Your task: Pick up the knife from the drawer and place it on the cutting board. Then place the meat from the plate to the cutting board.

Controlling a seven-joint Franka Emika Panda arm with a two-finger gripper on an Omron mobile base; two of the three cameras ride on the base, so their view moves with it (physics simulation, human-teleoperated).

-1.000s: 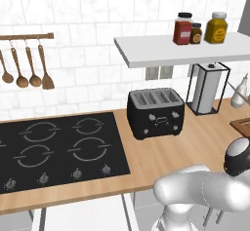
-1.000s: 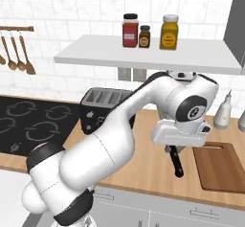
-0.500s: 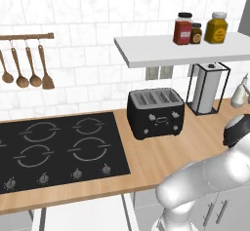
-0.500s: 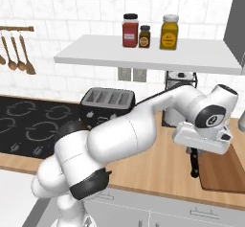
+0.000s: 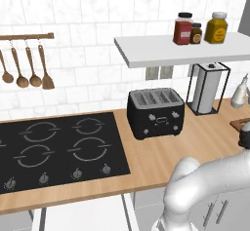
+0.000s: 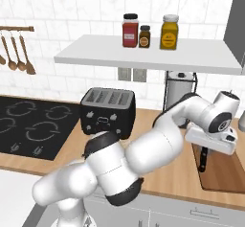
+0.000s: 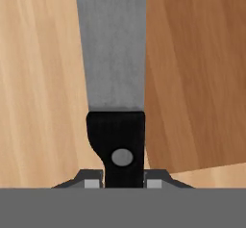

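I see wooden counter (image 5: 146, 162), toaster (image 5: 155, 112) left; my gripper (image 7: 124, 183) clamps the knife (image 7: 114, 78) beside the cutting board (image 7: 202, 87).

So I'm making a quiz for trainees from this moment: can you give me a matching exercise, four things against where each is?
Things:
1. knife
2. toaster
3. jars
4. wooden spoons

Places:
A. on the shelf
B. hanging on the wall rail
C. in the pincer, over the cutting board's edge
D. on the counter beside the hob

Pairs: 1-C, 2-D, 3-A, 4-B
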